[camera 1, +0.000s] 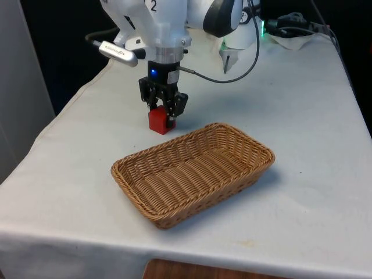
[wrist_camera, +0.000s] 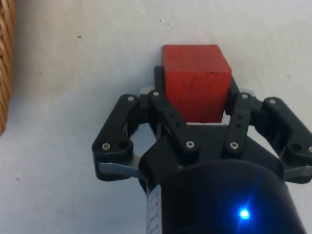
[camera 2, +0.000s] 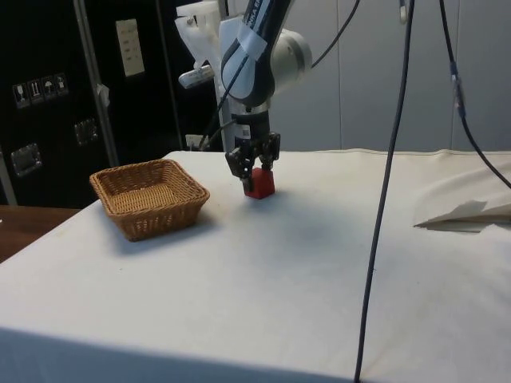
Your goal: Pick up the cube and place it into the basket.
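Wrist view: hand closed on red cube | cube on counter | straight lift advised before crossing to basket

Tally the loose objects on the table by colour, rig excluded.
Red: 1, the cube, between the gripper's fingers
Tan wicker: 1, the basket, nothing in it
Total: 2
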You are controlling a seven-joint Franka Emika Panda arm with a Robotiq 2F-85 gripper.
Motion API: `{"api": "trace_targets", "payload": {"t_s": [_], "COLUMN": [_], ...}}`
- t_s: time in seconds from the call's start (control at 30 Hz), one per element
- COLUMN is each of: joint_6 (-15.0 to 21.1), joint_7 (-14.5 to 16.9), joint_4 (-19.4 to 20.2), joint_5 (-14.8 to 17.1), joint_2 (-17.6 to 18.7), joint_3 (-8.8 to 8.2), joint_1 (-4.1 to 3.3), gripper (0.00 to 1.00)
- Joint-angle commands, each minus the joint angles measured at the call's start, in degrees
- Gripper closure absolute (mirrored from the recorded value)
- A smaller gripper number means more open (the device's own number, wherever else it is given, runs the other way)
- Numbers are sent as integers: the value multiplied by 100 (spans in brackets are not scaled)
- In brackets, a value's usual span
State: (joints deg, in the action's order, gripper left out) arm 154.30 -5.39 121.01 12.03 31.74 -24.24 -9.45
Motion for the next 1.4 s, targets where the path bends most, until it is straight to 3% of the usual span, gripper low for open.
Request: {"api": "trace_targets", "payload": {"t_s": [0.0, 0.2, 0.23, 0.27, 0.5, 0.53, 0.57, 0.73, 0.8, 0.83, 0.93, 1.03, 1.07, 1.1, 1.2, 1.33, 1.37], "joint_6": [-63, -321, -269, -361, -705, -619, -745, -997, -957, -1066, -1226, -1335, -1278, -1369, -1501, -1627, -1604], "joint_7": [-29, -57, 0, -63, -97, 0, -97, -189, -126, -223, -292, -344, -281, -367, -435, -516, -481], "joint_4": [-17, -138, -138, -155, -332, -304, -361, -665, -659, -762, -991, -1163, -1123, -1226, -1450, -1690, -1730], "joint_5": [-29, -97, -34, -109, -178, -97, -178, -183, -132, -189, -183, -183, -138, -183, -172, -172, -138], "joint_2": [-52, -246, -235, -275, -487, -476, -504, -493, -516, -481, -435, -395, -418, -378, -304, -212, -206], "joint_3": [-34, -109, -46, -115, -143, -80, -143, -115, -69, -103, -86, -63, -34, -63, -52, -34, -11], "joint_1": [-29, -69, -17, -69, -86, -23, -92, -132, -92, -138, -172, -189, -155, -195, -223, -252, -229], "gripper": [100, 100, 100, 100, 100, 100, 100, 100, 100, 100, 100, 100, 100, 100, 100, 100, 100]}}
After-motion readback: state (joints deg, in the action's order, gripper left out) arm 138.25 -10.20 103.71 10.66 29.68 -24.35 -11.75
